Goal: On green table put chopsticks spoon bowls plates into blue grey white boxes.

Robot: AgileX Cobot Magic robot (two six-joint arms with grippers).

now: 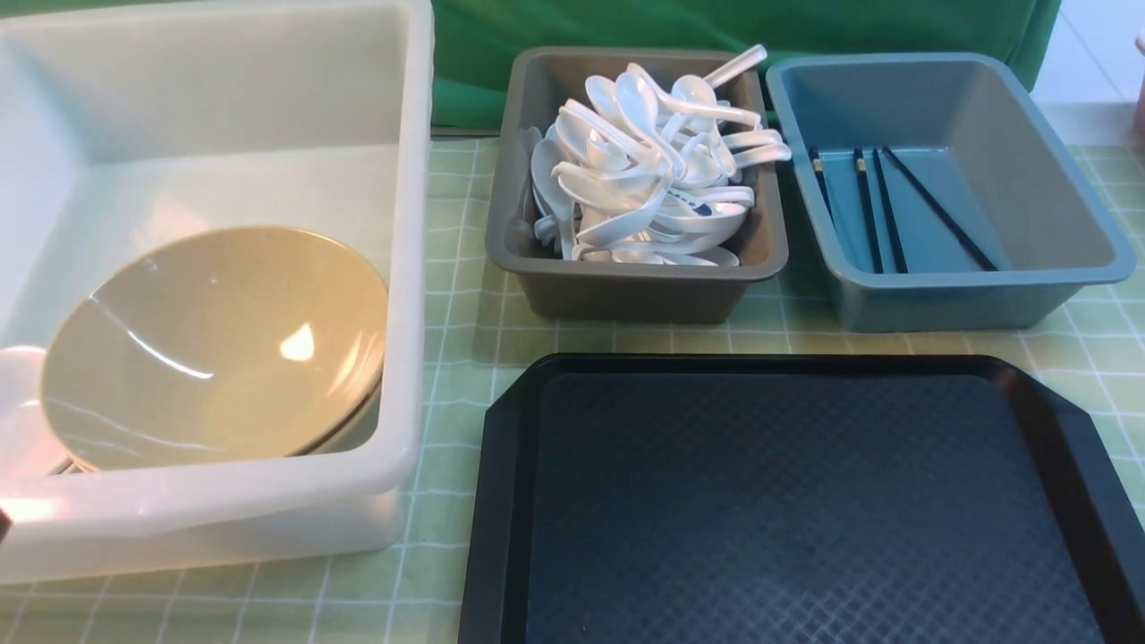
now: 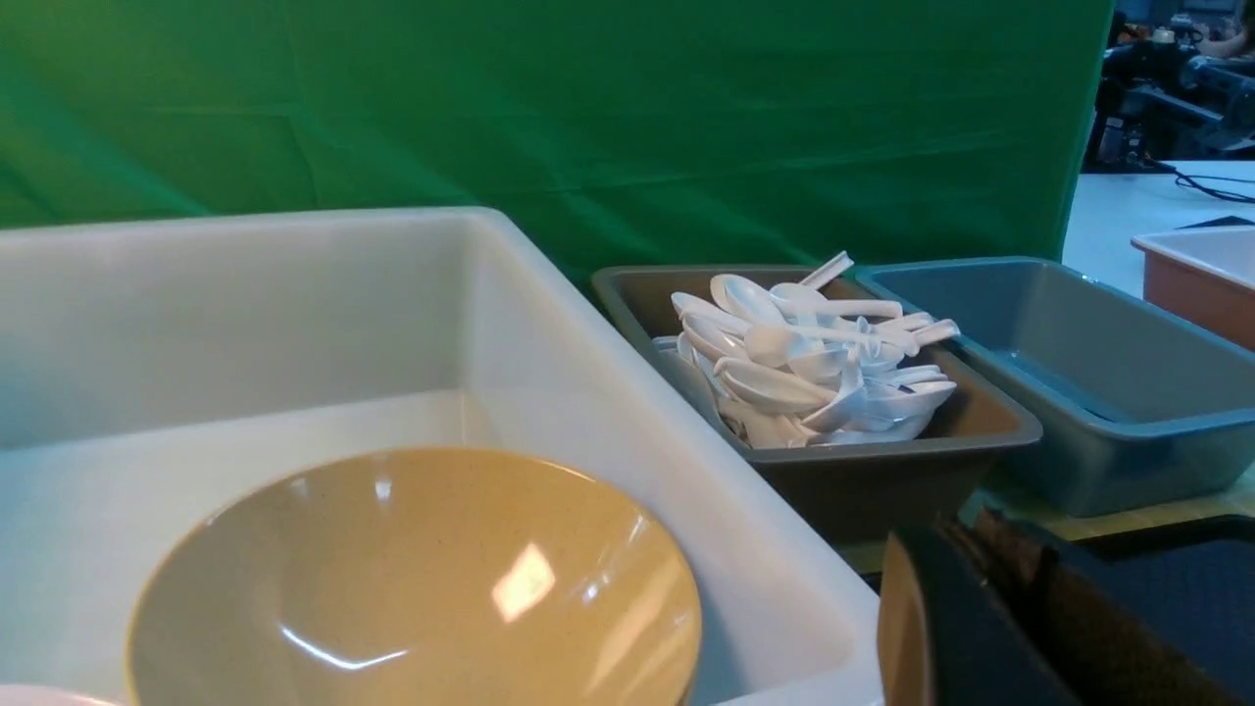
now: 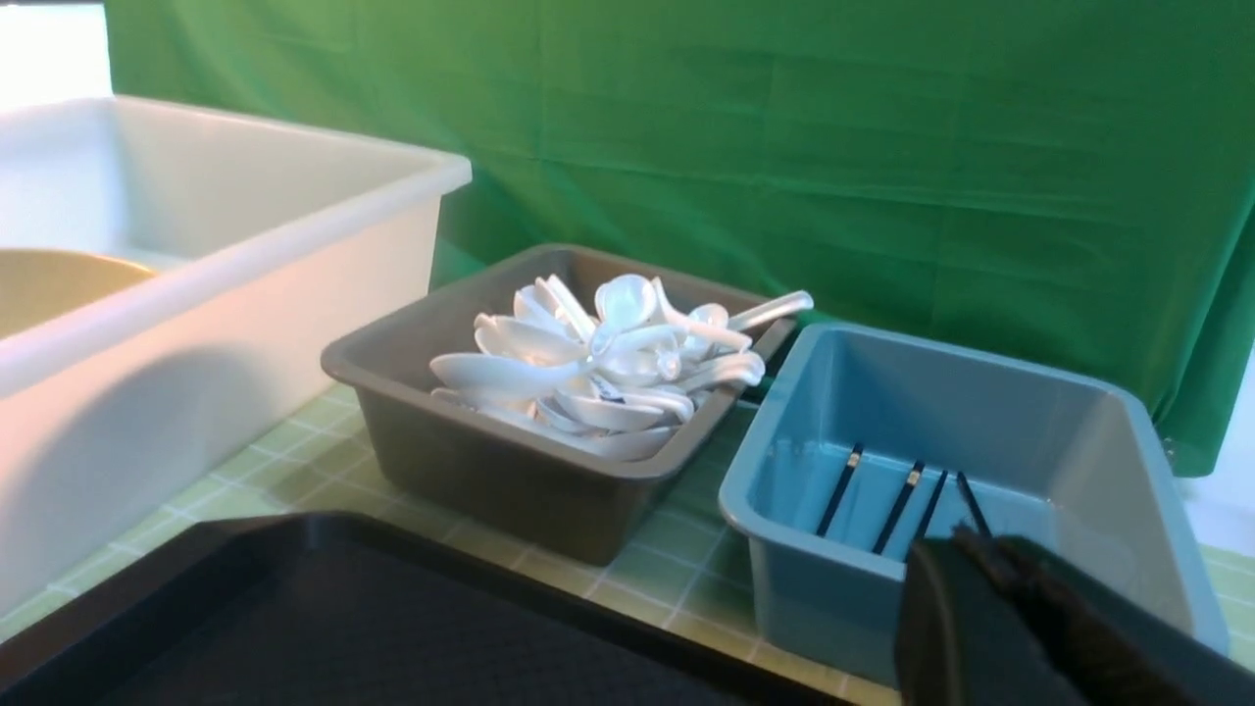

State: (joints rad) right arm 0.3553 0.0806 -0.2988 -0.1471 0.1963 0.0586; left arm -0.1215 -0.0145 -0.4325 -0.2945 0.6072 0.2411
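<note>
Nearest you lies the black tray (image 1: 805, 501), its textured floor bare, resting on the green checked tablecloth (image 1: 456, 295). To your left stands the big white box (image 1: 407, 268); inside it a tan bowl (image 1: 215, 349) leans tilted against the near wall, and a pale dish (image 1: 18, 402) shows only as a sliver at the edge beside it. Beyond the tray, the grey box (image 1: 626, 286) is heaped with white soup spoons (image 1: 653, 170), one handle poking over its far rim; a small blue mark sits on one spoon but you cannot read it. Just right of it, the blue box (image 1: 948, 304) holds four dark chopsticks (image 1: 881, 215) lying on its floor, two of them with light bands near the far end. A green backdrop (image 1: 716, 27) hangs behind the boxes. No readable writing shows on any container. Your left gripper (image 2: 980, 608) and right gripper (image 3: 1000, 618) each appear only as dark fingers at the wrist views' edge, both closed with nothing between the jaws
</note>
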